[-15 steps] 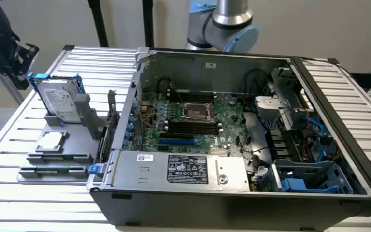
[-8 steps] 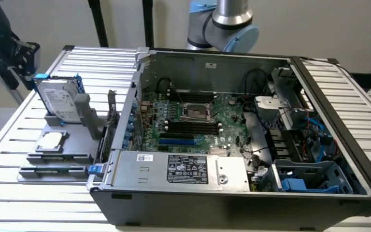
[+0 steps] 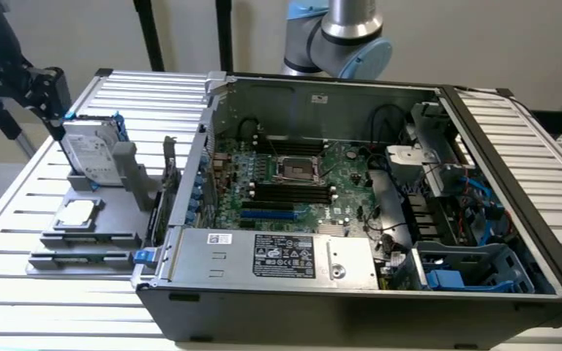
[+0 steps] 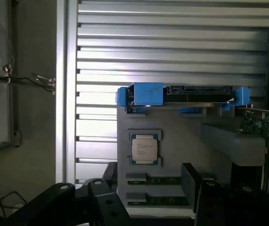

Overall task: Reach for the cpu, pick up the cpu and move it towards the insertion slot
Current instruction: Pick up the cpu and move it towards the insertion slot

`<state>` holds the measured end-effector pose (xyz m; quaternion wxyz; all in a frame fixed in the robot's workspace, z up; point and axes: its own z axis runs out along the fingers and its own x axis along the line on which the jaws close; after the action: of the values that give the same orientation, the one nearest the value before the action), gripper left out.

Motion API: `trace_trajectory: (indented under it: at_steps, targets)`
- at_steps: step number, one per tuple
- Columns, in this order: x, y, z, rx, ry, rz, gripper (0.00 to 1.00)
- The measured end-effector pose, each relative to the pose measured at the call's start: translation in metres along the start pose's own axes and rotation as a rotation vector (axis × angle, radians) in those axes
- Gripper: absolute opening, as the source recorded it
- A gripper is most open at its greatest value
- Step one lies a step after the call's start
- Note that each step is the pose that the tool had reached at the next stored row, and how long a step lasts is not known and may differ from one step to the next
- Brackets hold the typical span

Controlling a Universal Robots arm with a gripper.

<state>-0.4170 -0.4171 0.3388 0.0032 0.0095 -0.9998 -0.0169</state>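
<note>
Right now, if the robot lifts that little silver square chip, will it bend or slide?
Probably stiff: the cpu looks like a flat metal-topped plate. Likely light, being thin and small beside the hard drive. Its smooth top may be slippery. Lying flat, it shouldn't roll.

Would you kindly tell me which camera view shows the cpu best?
The wrist view: the cpu faces the camera squarely, its silver top in full, seated in the grey holder. The exterior view shows it small and slanted, on that holder at the exterior view's left, outside the computer case.
</note>
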Motion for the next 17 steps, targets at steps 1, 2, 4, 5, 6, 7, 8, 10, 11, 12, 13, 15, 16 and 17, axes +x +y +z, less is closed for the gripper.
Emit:
trace_trajectory:
  at_steps: [1, 2, 4, 5, 6, 7, 8, 10, 11, 12, 13, 15, 16, 17]
  targets:
    - [0.000, -0.0004, 0.0018, 0.0000, 0.0000, 0.000, 0.65]
    - [0.000, -0.0009, 0.0036, 0.0000, 0.0001, 0.000, 0.65]
    - [0.000, -0.0021, 0.0072, 0.0000, 0.0000, 0.000, 0.65]
    - [0.000, -0.0030, 0.0090, -0.0001, -0.0001, 0.000, 0.65]
    - [0.000, -0.0039, 0.0107, -0.0001, -0.0001, 0.000, 0.65]
    - [0.000, -0.0050, 0.0125, 0.0000, 0.0000, 0.000, 0.65]
    - [0.000, -0.0061, 0.0143, 0.0000, 0.0001, 0.000, 0.65]
    - [0.000, -0.0084, 0.0178, 0.0001, 0.0001, 0.000, 0.65]
    - [0.000, -0.0095, 0.0196, 0.0000, 0.0001, 0.000, 0.65]
    - [0.000, -0.0107, 0.0214, 0.0000, 0.0001, 0.000, 0.65]
    - [0.000, -0.0118, 0.0231, 0.0000, 0.0001, 0.000, 0.65]
    - [0.000, -0.0142, 0.0268, 0.0000, 0.0000, 0.000, 0.65]
    - [0.000, -0.0153, 0.0286, 0.0000, 0.0000, 0.000, 0.65]
    - [0.000, -0.0165, 0.0303, 0.0000, 0.0001, 0.000, 0.65]
